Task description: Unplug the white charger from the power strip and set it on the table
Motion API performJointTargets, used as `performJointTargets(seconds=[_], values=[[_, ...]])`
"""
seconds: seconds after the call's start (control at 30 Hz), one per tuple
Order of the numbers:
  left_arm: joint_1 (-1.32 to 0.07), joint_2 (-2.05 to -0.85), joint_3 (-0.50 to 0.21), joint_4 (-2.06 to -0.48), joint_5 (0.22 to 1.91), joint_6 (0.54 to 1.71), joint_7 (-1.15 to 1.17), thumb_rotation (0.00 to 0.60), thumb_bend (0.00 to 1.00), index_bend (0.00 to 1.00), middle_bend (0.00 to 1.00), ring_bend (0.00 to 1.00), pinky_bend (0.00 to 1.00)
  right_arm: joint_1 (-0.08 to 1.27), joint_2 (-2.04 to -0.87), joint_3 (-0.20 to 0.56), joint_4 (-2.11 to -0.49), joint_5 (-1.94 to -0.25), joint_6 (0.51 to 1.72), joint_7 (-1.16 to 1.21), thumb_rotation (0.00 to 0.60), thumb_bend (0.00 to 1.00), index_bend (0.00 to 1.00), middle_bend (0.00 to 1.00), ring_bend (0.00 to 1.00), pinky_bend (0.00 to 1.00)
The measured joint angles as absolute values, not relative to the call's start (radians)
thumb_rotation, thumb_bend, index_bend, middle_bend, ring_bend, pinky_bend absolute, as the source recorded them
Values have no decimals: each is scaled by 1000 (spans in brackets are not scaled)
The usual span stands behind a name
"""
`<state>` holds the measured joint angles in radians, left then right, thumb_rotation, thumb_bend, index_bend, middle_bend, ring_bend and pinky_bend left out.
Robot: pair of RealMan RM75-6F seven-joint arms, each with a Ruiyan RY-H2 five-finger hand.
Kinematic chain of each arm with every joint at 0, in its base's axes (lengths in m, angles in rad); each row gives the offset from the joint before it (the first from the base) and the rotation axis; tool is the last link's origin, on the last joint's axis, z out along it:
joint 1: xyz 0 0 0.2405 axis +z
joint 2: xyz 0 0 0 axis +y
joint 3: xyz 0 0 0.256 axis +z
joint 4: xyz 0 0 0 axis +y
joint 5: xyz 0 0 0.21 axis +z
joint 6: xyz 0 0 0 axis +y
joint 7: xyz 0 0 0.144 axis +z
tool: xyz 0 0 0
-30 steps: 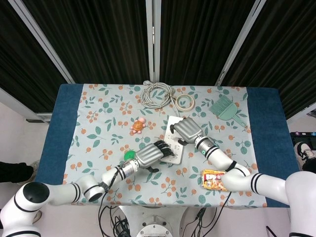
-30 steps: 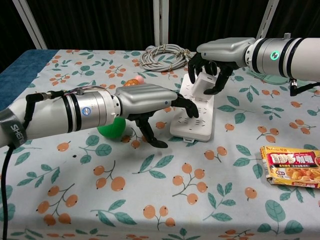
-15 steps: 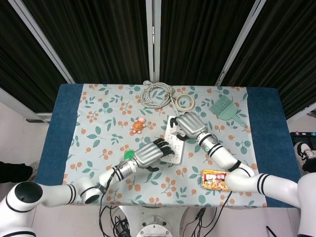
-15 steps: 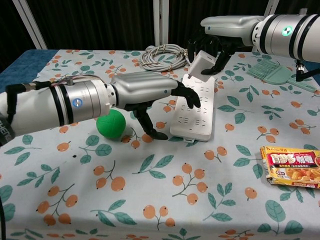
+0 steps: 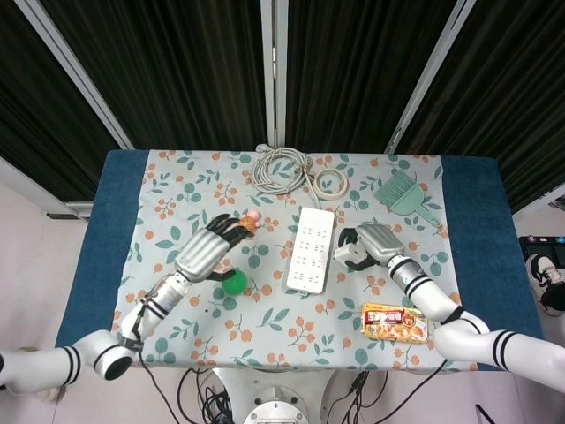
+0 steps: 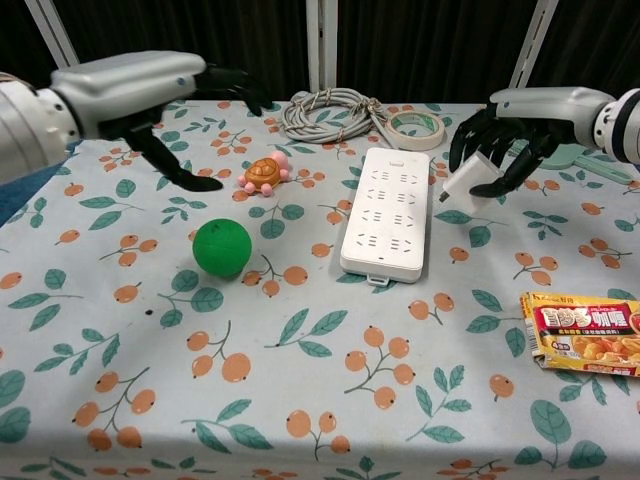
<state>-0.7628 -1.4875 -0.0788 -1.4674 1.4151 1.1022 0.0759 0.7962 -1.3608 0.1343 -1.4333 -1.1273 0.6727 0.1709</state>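
White charger point(image 6: 468, 180) half hidden in right hand point(image 6: 505, 140); prongs indistinct

black curtains point(image 5: 185, 71), pale floor point(image 5: 26, 256), blue table point(image 5: 110, 230)

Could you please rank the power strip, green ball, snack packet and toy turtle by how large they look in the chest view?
1. Power strip, clearly largest.
2. Snack packet, though it is cut off by the frame edge and nearer the camera.
3. Green ball.
4. Toy turtle; it looks close to the ball and lies farther back, so this order is unsure.
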Motion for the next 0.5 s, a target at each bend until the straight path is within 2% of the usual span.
performJointTargets(seconds=[0.1, 0.2, 0.3, 0.5], values=[[-712, -1447, -77, -1484, 1382, 1139, 79, 600, 174, 190, 206, 101, 103, 779, -1340, 119, -1435, -1170, 647, 212, 600, 267, 122, 307, 102, 115], [-661, -1411, -75, -1496, 1357, 1182, 76, 600, 173, 190, 206, 101, 101, 766, -1308, 106, -1442, -1184, 632, 225, 600, 244, 3, 135, 9, 28], [-613, -1381, -73, -1499, 1334, 1218, 73, 600, 172, 190, 206, 101, 101, 756, -1273, 97, -1457, -1184, 621, 226, 600, 241, 0, 40, 0, 0], [-535, -1322, -66, -1495, 1280, 1251, 80, 600, 171, 190, 206, 101, 100, 723, -1223, 87, -1497, -1197, 691, 175, 600, 242, 0, 24, 0, 0]])
